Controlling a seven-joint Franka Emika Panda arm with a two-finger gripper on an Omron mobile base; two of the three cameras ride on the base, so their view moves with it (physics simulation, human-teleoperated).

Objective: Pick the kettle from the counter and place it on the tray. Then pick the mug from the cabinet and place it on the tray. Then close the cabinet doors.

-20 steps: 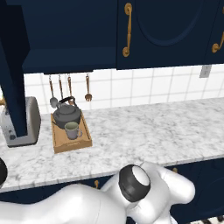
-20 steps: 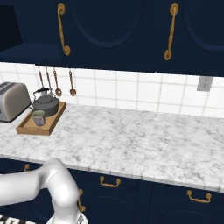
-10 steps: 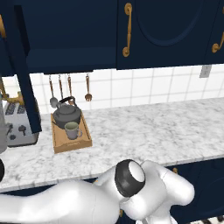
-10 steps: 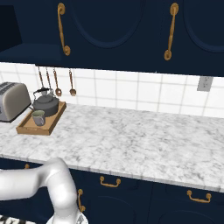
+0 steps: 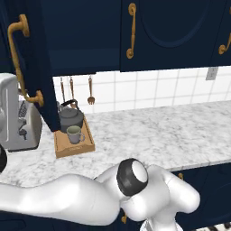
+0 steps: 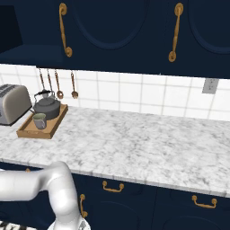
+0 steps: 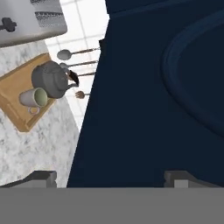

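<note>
The kettle [image 5: 70,118] and the mug [image 5: 74,134] both stand on the wooden tray [image 5: 85,145] on the counter [image 5: 158,131], next to the toaster. The right base view has the kettle [image 6: 46,107], mug [image 6: 39,120] and tray [image 6: 53,124] at far left. One cabinet door [image 5: 43,67] with a brass handle stands partly swung out at the left, in front of the open cabinet [image 5: 85,31]. In the hand view my gripper [image 7: 113,178] is open, its fingertips [image 7: 43,177] close against the navy door panel [image 7: 144,100], with kettle [image 7: 49,79], mug [image 7: 34,97] and tray [image 7: 15,94] beyond.
A silver toaster [image 5: 16,119] sits left of the tray, also in the right base view [image 6: 11,103]. Utensils [image 6: 57,83] hang on the tiled wall behind the kettle. Shut upper doors [image 6: 117,27] run to the right. My white arm [image 5: 67,198] reaches left below the counter edge.
The door has swung further across the left base view and now covers part of the toaster. My arm has stretched further to the left. Kettle, mug and tray have not moved.
</note>
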